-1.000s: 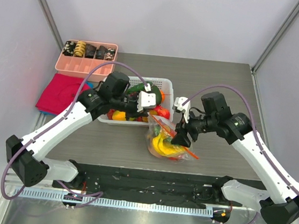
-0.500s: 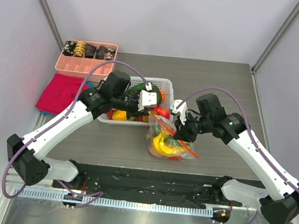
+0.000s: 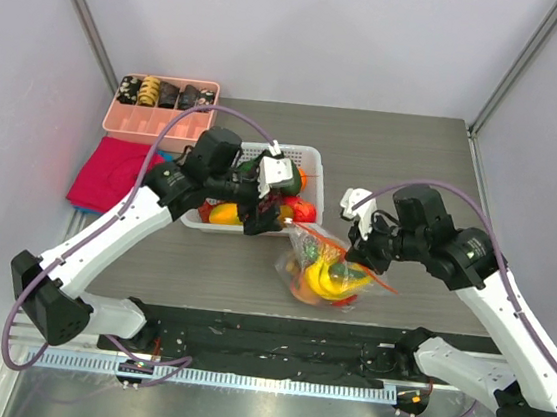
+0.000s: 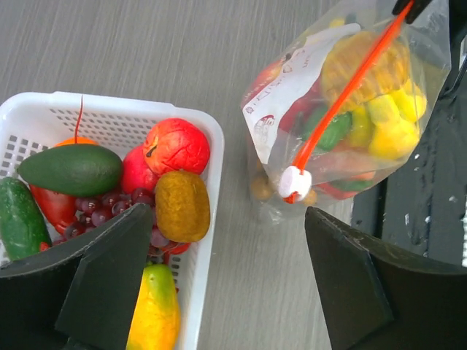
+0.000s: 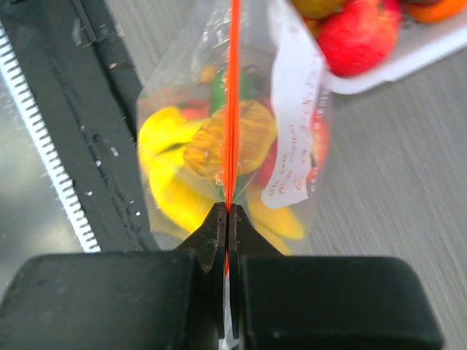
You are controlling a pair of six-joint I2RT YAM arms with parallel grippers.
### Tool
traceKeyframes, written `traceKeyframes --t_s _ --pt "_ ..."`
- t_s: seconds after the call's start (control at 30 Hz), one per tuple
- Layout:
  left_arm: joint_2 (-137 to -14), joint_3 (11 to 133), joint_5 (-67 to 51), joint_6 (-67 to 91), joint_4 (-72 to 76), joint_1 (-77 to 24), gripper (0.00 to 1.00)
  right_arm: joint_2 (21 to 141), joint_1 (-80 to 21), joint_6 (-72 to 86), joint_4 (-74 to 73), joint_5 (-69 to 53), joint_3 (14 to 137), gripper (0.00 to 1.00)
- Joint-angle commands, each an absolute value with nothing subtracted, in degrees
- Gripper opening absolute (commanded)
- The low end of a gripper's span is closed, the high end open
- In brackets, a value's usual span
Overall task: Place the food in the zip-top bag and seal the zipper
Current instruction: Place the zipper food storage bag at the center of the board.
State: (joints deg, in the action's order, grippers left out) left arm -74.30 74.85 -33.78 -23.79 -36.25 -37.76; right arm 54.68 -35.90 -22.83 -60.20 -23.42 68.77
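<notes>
The clear zip-top bag (image 3: 327, 269) lies on the table right of the basket, with food (image 5: 175, 168) inside: yellow bananas, red and green pieces. My right gripper (image 5: 228, 219) is shut on the orange-red zipper (image 5: 233, 109) about midway along it. In the left wrist view the zipper (image 4: 350, 87) runs diagonally to a white slider (image 4: 295, 182). My left gripper (image 4: 230, 292) hangs open over the basket's near-right corner (image 3: 258, 214), holding nothing. More toy food (image 4: 175, 146) stays in the basket.
The white lattice basket (image 3: 310, 157) stands left of the bag. A pink divided tray (image 3: 159, 104) with small rolls sits at the back left, a red cloth (image 3: 112, 171) below it. A black mat (image 3: 274, 334) lines the near edge.
My left gripper has opened and let go by the bag's left end. My right gripper has shut on the zipper and drawn to the right, shifting the bag slightly right.
</notes>
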Motion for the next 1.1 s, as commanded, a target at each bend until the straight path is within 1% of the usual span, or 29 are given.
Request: traceKeyframes --t_s 0.0,0.07,0.17,0.27,0.33,0.37,0.57,0.6,0.7,0.83,0.93,0.97,1.03,1.07 --pt "-72.0 78.8 -33.0 -16.2 -32.7 -37.6 0.97 53.9 -36.1 -17.8 -60.9 -14.1 76.0 0.01" --pt "-71.5 79.3 -32.8 -13.0 -31.8 -37.5 0.99 53.5 -36.1 -17.8 -61.7 -9.9 76.9 0.01" --pt "-70.8 79.8 -31.9 -10.3 -31.4 -37.5 1.00 54.9 -36.1 -15.4 -62.9 -3.2 79.0 0.01" --pt "-70.2 80.5 -31.4 -8.2 -31.6 -37.5 1.00 57.9 -33.9 -11.3 -66.0 -0.7 87.5 0.01" --pt "-70.0 80.8 -30.9 -7.5 -31.6 -37.5 1.00 60.2 -33.2 -12.6 -67.8 3.1 92.1 0.01" --pt "-70.0 81.3 -30.8 -7.1 -31.7 -37.5 1.00 60.5 -33.1 -12.7 -67.9 7.9 92.6 0.01" --pt "-71.4 83.2 -28.7 -2.6 -30.9 -37.4 1.00 63.4 -32.9 -12.5 -65.3 19.4 90.4 0.01" --pt "-71.6 83.4 -28.6 -1.2 -30.7 -37.4 1.00 64.2 -32.4 -11.2 -64.5 19.4 90.5 0.01" --pt "-71.9 83.5 -28.7 2.0 -29.8 -37.1 1.00 68.6 -30.4 -6.9 -64.6 13.9 94.0 0.01" --pt "-71.5 82.3 -29.3 4.6 -28.7 -36.4 1.00 75.5 -28.3 -6.9 -63.1 14.1 99.9 0.01" --pt "-71.3 81.3 -29.5 6.2 -27.8 -35.8 1.00 77.9 -19.5 -9.0 -60.6 7.8 99.2 0.01" --pt "-71.2 81.0 -29.6 6.4 -27.4 -35.6 1.00 78.2 -13.2 -9.6 -59.9 5.8 97.0 0.01" --pt "-70.6 80.1 -29.8 6.9 -27.0 -35.1 1.00 78.3 -7.8 -12.6 -57.1 2.5 94.7 0.01" --pt "-70.4 79.7 -29.8 6.9 -26.6 -34.9 1.00 77.2 -3.1 -13.8 -55.6 1.5 92.4 0.01"
